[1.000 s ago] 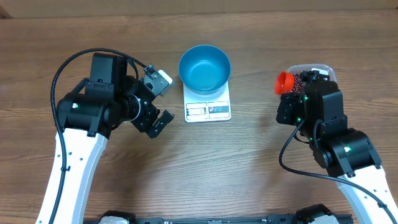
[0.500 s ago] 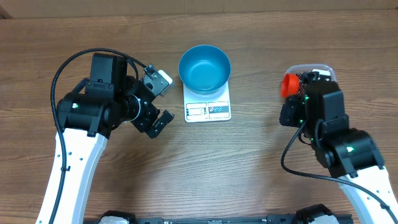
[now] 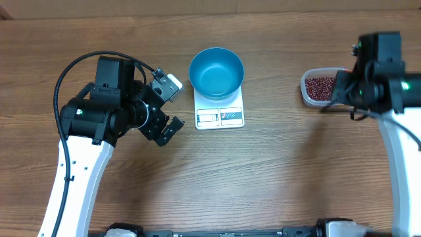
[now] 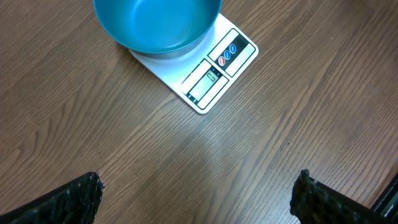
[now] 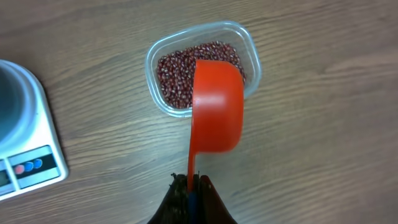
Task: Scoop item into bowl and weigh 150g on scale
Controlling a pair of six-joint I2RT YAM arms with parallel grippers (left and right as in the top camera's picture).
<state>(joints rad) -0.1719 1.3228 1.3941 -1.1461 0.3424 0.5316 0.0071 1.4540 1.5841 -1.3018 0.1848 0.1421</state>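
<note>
The blue bowl (image 3: pixel 216 71) stands on the white scale (image 3: pixel 220 113) at the table's middle back, and I see nothing in it. The item, dark red-brown beans (image 5: pixel 180 68), lies in a clear tub (image 5: pixel 205 30). My right gripper (image 5: pixel 193 183) is shut on the thin handle of an orange-red scoop (image 5: pixel 216 109), whose cup hangs over the near right part of the tub. Whether beans are in the cup does not show. My left gripper (image 4: pixel 196 199) is open over bare wood left of the scale, with nothing between its fingers.
In the overhead view the tub (image 3: pixel 320 87) sits at the right, and the right arm (image 3: pixel 380 66) covers its right end and hides the scoop. The left arm (image 3: pixel 105 112) stands left of the scale. Bowl (image 4: pixel 155 25) and scale (image 4: pixel 214 68) show ahead of the left gripper.
The right arm has swung up and toward the far right. The scoop, seen at the tub's left end before, is now hidden under the arm in the overhead view. The left arm has not moved.
</note>
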